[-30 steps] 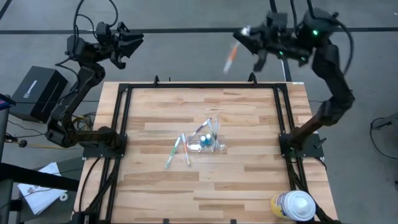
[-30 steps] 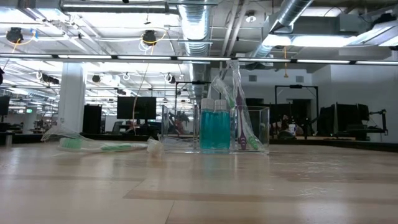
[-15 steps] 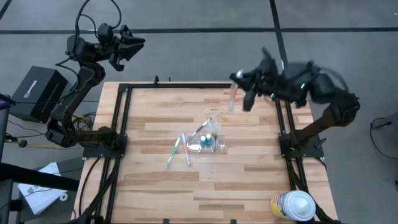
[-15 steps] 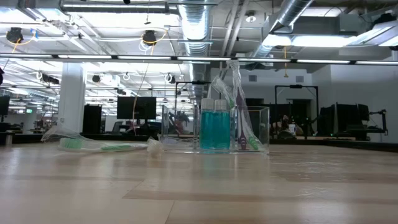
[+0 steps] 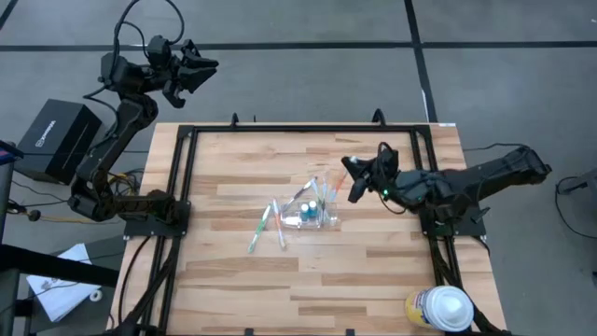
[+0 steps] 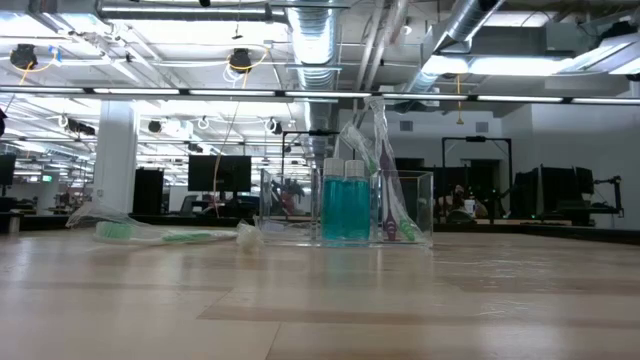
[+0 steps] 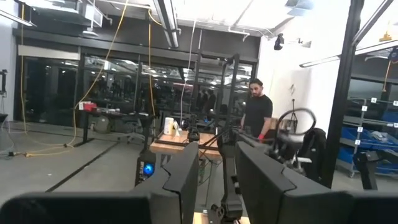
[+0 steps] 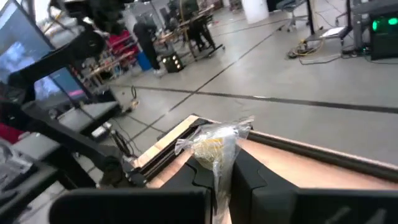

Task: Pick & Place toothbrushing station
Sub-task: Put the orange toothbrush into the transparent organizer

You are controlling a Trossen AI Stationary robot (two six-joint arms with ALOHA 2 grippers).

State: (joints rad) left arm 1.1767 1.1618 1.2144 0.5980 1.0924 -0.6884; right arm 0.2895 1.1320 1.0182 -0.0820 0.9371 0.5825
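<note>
Fingers of the left gripper (image 5: 207, 63) stood slightly apart, holding nothing, raised beyond the table's (image 5: 233, 271) far-left corner. At the table's centre, two wrapped toothbrushes (image 5: 269, 224) lay flat just left of the clear cup (image 5: 312, 213); the cup held two teal bottles (image 6: 345, 203) and upright brushes. Immediately right of the cup, the right gripper (image 5: 353, 172) hung high over the table, its fingers (image 8: 249, 171) clamped on a wrapped toothbrush (image 8: 216, 146) with an orange handle. A white-and-yellow container (image 5: 438, 309) stood at the near-right corner.
</note>
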